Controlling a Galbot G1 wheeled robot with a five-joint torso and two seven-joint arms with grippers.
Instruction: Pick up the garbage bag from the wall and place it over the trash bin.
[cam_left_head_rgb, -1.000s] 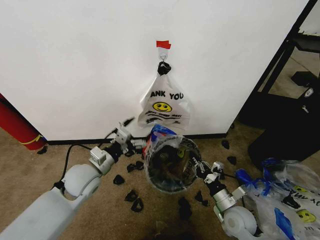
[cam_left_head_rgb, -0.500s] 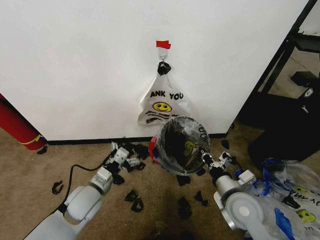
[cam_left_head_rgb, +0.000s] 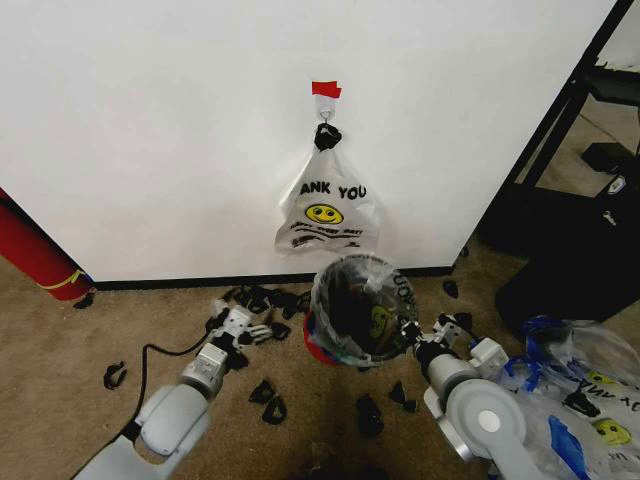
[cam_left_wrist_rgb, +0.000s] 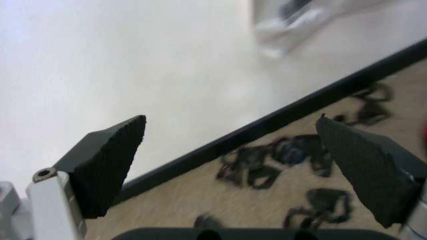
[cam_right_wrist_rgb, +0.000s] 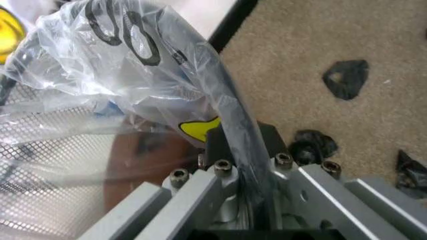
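Garbage bag (cam_left_head_rgb: 372, 300) draped over trash bin (cam_left_head_rgb: 352, 318), bin tilted w/ mouth facing up toward head cam, red base low at left side; translucent plastic w/ black print and yellow smiley patch stretched across rim. Right gripper (cam_left_head_rgb: 408, 334) at bin's right rim, clamped tight on rim w/ bag film pinched in; right wrist view confirms, black rim (cam_right_wrist_rgb: 230, 120) and crinkled plastic running straight between narrow-set jaws, mesh bin wall seen through film. Left gripper (cam_left_head_rgb: 243, 325) low over carpet (cam_left_head_rgb: 60, 340), left of bin and apart from it, spread wide w/ nothing between pads (cam_left_wrist_rgb: 107, 170); left wrist view looks past them to baseboard (cam_left_wrist_rgb: 280, 117) and black scraps (cam_left_wrist_rgb: 267, 162) on floor. Another bag of same print (cam_left_head_rgb: 328, 208) hanging on wall (cam_left_head_rgb: 150, 120) from hook (cam_left_head_rgb: 326, 124) under red tape strip (cam_left_head_rgb: 326, 89), above and behind bin. More same-print bags (cam_left_head_rgb: 590, 400) heaped on floor at right. Red cylinder w/ yellow band (cam_left_head_rgb: 35, 252) at far left by wall. Black scraps scattered round bin.
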